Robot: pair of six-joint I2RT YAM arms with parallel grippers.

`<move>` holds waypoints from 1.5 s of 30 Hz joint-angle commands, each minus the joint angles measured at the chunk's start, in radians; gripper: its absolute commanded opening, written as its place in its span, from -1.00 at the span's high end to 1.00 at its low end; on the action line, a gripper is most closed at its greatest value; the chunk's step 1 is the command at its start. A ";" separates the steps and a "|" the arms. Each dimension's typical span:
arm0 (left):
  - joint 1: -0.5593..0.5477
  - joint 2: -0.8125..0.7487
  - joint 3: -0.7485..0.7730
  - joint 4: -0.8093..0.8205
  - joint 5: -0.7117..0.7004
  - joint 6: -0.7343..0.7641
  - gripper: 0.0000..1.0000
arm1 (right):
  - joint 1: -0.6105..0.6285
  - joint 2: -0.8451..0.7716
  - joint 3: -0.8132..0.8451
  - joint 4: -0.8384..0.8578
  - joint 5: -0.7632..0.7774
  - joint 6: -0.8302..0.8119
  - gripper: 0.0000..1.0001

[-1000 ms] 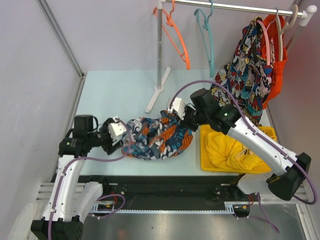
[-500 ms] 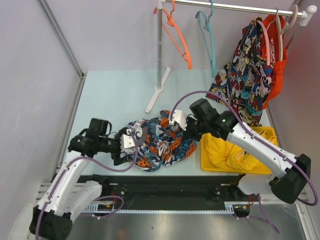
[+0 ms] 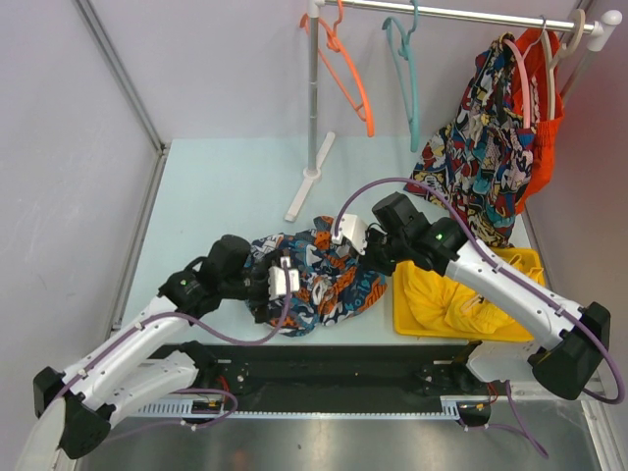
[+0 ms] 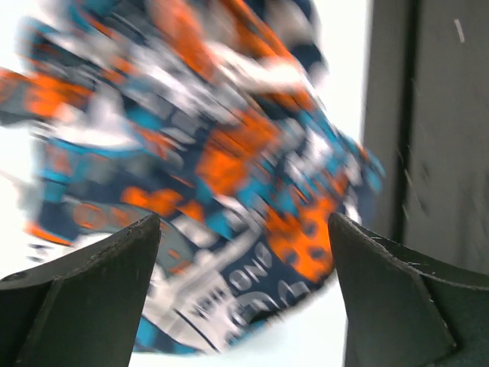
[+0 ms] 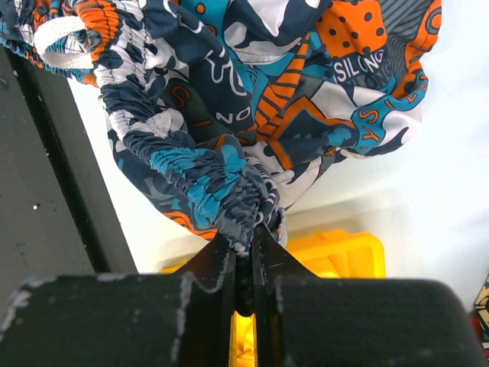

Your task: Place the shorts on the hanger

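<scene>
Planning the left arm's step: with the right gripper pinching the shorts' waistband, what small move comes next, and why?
Probably lower the left gripper and close it on the shorts. Its jaws stand open just above the crumpled fabric, while the right gripper is shut on the elastic waistband; a second grip should let both arms spread it.

Left gripper (image 4: 244,229) jaws spread wide, with the shorts (image 4: 206,176) motion-blurred just beyond the fingertips. A dark panel (image 4: 443,138) runs right of the shorts.
</scene>
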 commanded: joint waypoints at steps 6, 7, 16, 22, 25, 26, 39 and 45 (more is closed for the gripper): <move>-0.078 0.112 0.147 0.335 -0.029 -0.310 -0.77 | 0.005 -0.039 0.004 0.044 0.018 0.012 1.00; -0.107 0.123 0.142 0.349 -0.050 -0.327 -0.77 | 0.005 -0.039 0.004 0.049 0.018 0.014 1.00; -0.151 0.166 0.105 0.451 -0.435 -0.275 -0.59 | 0.005 -0.059 0.004 0.035 0.018 0.004 1.00; -0.079 0.166 0.139 0.426 -0.412 -0.212 -0.44 | 0.006 -0.056 0.004 0.035 0.005 -0.005 1.00; -0.031 0.198 0.153 0.420 -0.399 -0.195 -0.39 | 0.009 -0.057 0.004 0.033 -0.001 -0.009 1.00; -0.014 0.210 0.165 0.417 -0.394 -0.195 -0.36 | 0.011 -0.063 0.004 0.030 -0.002 -0.011 1.00; 0.130 0.241 0.240 0.277 -0.092 -0.238 -0.51 | 0.009 -0.073 0.004 0.052 -0.001 0.021 1.00; 0.147 0.072 0.249 0.038 0.153 -0.138 -0.79 | -0.058 -0.042 0.005 0.078 -0.019 0.073 1.00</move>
